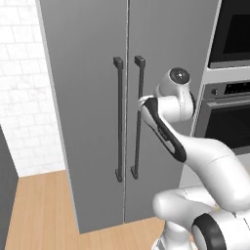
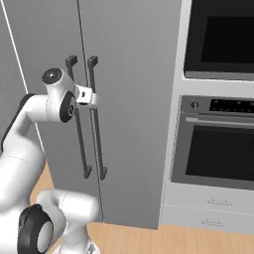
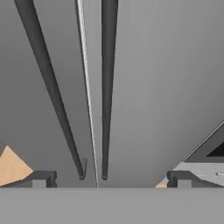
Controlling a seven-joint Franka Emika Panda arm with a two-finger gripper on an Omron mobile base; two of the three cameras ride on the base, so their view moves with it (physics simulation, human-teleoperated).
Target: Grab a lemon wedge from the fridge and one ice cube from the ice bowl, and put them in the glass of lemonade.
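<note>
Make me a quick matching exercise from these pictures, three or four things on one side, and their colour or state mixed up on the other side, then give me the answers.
Things:
1. fridge doors
2. gripper
3. fridge handles
4. oven

Colour or state:
A. long, dark, vertical bars
B. black, built into the wall beside the fridge
C. grey and both shut
D. open, facing the handles, holding nothing

Pairs: 1-C, 2-D, 3-A, 4-B

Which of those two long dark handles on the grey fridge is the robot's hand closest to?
The right-door handle, the one nearer the black oven. The open gripper sits just in front of its upper part, while the left-door handle runs behind the wrist.
</note>
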